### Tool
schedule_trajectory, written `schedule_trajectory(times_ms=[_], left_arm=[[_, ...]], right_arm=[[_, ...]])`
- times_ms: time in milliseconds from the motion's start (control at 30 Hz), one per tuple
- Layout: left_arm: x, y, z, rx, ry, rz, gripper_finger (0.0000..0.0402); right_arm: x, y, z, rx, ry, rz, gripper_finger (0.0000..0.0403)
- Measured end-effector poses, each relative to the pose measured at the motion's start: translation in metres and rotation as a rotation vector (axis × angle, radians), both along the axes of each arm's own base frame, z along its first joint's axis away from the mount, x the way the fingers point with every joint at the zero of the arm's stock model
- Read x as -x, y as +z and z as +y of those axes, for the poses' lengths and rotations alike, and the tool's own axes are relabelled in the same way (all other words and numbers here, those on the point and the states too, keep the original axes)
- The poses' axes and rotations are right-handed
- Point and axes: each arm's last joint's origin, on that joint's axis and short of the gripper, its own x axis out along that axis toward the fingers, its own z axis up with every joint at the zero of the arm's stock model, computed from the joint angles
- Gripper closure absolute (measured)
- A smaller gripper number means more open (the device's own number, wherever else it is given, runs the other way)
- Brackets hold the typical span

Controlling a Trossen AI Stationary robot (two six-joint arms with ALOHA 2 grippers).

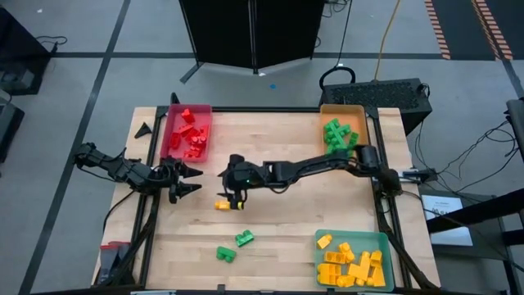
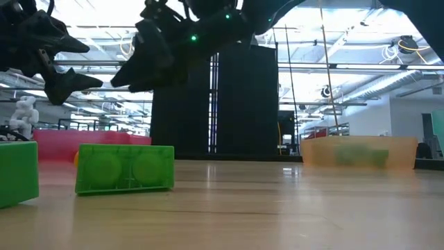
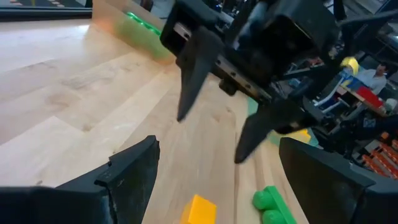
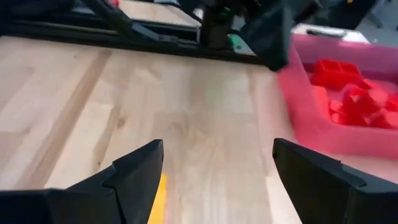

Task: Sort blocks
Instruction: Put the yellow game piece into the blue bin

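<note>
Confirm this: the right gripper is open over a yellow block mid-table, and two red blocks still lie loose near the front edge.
Not quite. In the high view the two loose blocks near the front edge are green, not red. The rest stands: the right gripper is open over the yellow block mid-table.

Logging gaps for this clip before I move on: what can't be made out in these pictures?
- Yellow block: the right pincer covers part of it in the high view; the right wrist view's bottom edge cuts it off, so contact is unclear.
- Orange tray contents: only a green blur in the low view.
- Left green block: cut by the low view's edge.
- Yellow blocks in the teal tray: too small to count in the high view.
</note>
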Motion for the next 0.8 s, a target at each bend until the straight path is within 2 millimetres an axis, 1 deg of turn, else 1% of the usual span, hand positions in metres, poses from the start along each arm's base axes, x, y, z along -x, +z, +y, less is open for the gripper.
schedule_trajectory(times_ms=[167,333,500,600,800], left_arm=[[0.000,0.000,0.000,0.002,0.000,0.000,0.0070],[0.000,0.000,0.000,0.008,0.001,0.000,0.0070],[0.000,0.000,0.000,0.008,0.001,0.000,0.0070],[0.000,0.000,0.000,0.007,0.003,0.002,0.0070],[0.000,0.000,0.000,0.007,0.004,0.003,0.0070]], right_arm=[[-0.007,-0.014,0.012,0.004,0.028,-0.028,0.0106],[-0.013,-0.035,0.022,-0.023,0.034,-0.048,0.0106],[-0.017,-0.054,0.026,-0.062,0.045,-0.043,0.0106],[-0.019,-0.069,0.026,-0.065,0.044,-0.018,0.0106],[-0.019,-0.092,0.027,-0.101,0.051,0.033,0.0106]])
